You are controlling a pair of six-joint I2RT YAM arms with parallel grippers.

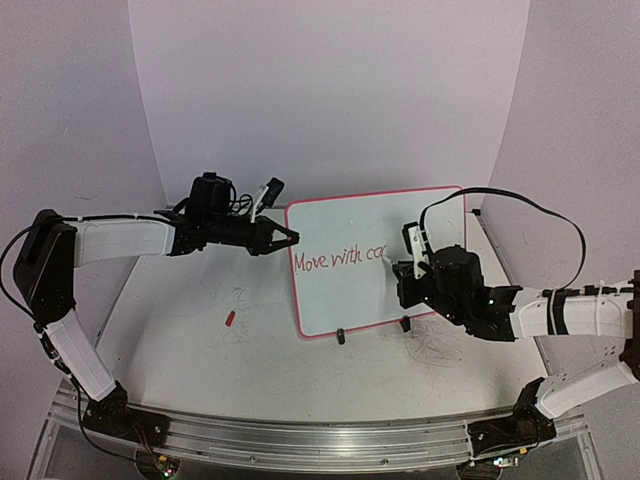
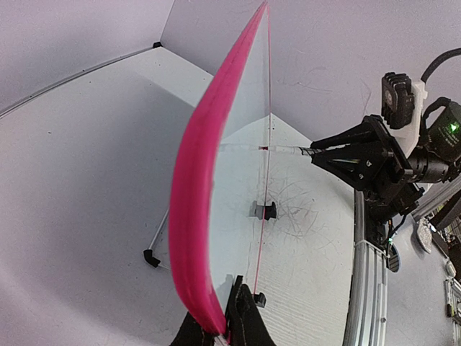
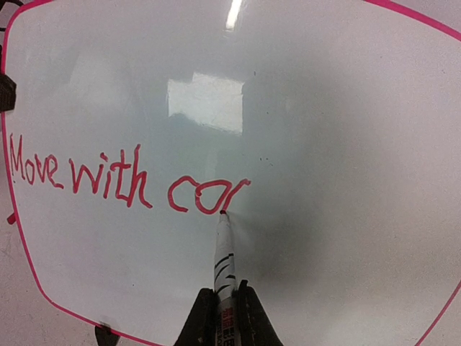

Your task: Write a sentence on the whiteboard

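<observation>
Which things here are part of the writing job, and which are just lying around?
In use: whiteboard, sentence, marker in right tool, left tool on the board's rim.
Lying about: small red piece, grey scribbles on the table.

A: Your top view looks down from behind the table [image 1: 190,340], far off, facing the back wall [image 1: 330,90].
B: And your left wrist camera sees the whiteboard [image 2: 196,187] edge-on, close; your right wrist camera faces its front. All three share it.
</observation>
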